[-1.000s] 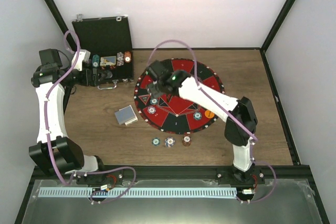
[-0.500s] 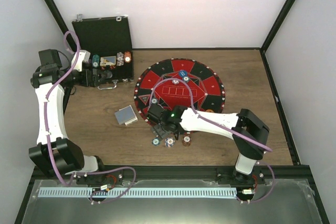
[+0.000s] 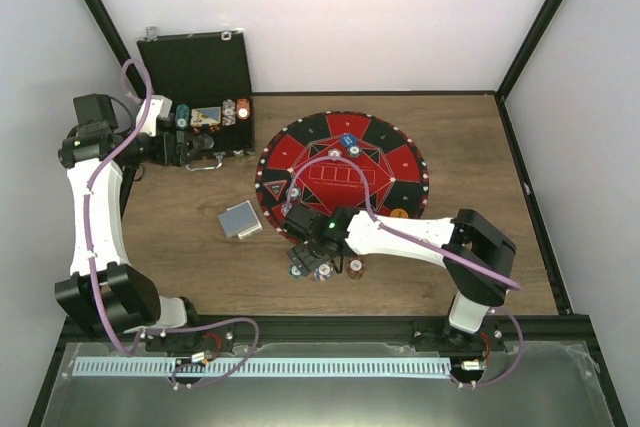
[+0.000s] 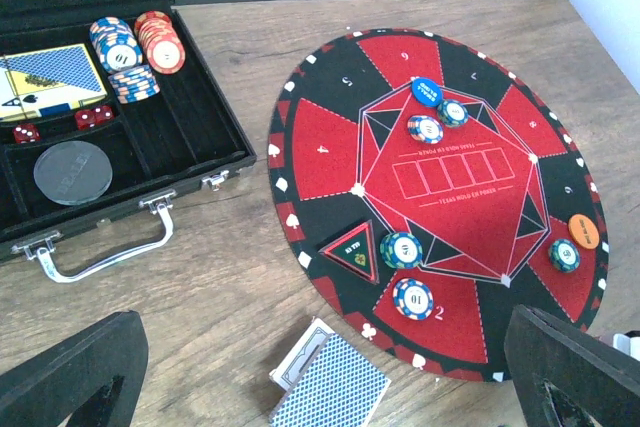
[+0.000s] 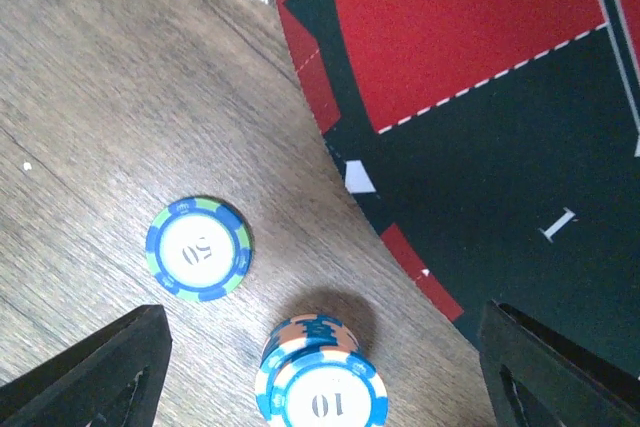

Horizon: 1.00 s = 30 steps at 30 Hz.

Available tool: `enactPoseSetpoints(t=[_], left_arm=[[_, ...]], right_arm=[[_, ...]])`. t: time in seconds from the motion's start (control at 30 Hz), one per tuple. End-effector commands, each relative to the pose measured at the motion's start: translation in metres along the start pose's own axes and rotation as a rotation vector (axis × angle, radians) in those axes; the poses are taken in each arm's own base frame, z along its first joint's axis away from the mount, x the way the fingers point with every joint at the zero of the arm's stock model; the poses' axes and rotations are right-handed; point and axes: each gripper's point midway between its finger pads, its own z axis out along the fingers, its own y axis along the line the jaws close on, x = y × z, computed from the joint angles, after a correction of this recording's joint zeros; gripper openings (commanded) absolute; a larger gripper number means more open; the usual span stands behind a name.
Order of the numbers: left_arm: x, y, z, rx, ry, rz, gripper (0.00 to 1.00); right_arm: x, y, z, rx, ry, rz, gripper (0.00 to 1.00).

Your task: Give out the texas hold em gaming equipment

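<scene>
Right end effector (image 5: 320, 352): jaws spread wide, gripping nothing, poised over loose chips.
Left end effector (image 4: 320, 377): fully spread, empty, beside the black case (image 3: 195, 67) at the mat's 10 o'clock.
Chips: "50" chip (image 5: 197, 249) and "10" stack (image 5: 320, 402) lay on the surface (image 5: 90, 97), off the mat (image 5: 480, 67) at 6 o'clock.
Handling: probably light, rigid and slick; pinch across the striped rim.
Deck of cards (image 4: 330, 387): at 8 o'clock.

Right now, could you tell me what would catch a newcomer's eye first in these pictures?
The round red-and-black poker mat dominates the middle, with chips dotted over it. Off its near edge the right end effector hangs open above a 50 chip and a stack topped by a 10. An open black case sits far left.
</scene>
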Motion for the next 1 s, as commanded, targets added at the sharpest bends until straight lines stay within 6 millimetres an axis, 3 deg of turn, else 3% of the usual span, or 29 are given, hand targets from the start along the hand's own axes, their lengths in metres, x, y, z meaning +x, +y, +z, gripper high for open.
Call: enactPoseSetpoints(t=[0.0, 0.3, 0.53, 0.97], left_arm=[[-0.011, -0.009, -0.011, 0.005, -0.037, 0.032, 1.0], [-0.011, -0.009, -0.011, 0.008, -0.037, 0.033, 1.0], [-0.013, -0.009, -0.011, 0.008, -0.041, 0.034, 1.0], [-0.016, -0.009, -0.013, 0.0, -0.047, 0.04, 1.0]], right_arm=[[0.003, 0.01, -0.006, -0.04, -0.013, -0.019, 0.86], [0.027, 0.004, 0.009, -0.019, 0.05, -0.038, 0.86], [0.043, 0.005, 0.017, -0.04, 0.089, -0.041, 0.8], [0.047, 0.005, 0.021, -0.043, 0.096, -0.037, 0.53]])
